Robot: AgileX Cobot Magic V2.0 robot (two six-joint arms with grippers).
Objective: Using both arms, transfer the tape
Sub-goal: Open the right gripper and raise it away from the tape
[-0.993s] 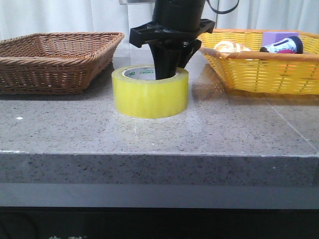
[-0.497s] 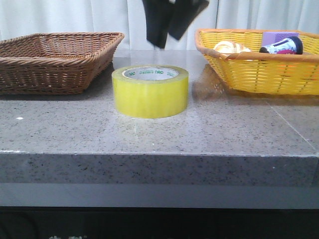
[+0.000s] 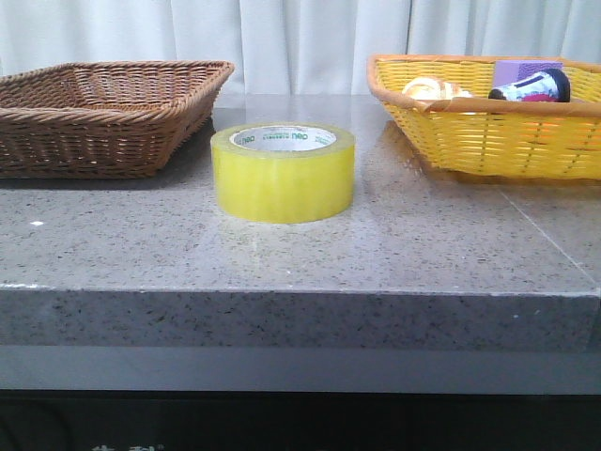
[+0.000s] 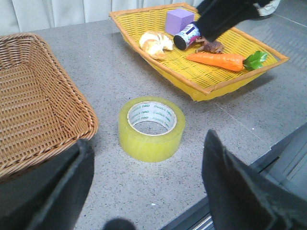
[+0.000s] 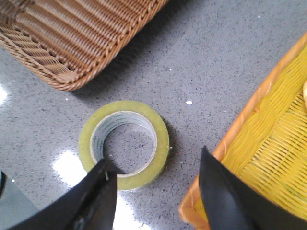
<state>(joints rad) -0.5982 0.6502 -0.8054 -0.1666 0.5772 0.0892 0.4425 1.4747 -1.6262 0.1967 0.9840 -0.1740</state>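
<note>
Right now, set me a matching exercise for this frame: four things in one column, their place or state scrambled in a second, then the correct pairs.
Things:
1. tape
2. brown wicker basket
3. carrot
4. right gripper

Places or states:
A. lying in the yellow basket
B. open, above the tape
C. flat on the counter between the two baskets
D. nothing seen inside, at the counter's left

Pairs: 1-C, 2-D, 3-A, 4-B
</note>
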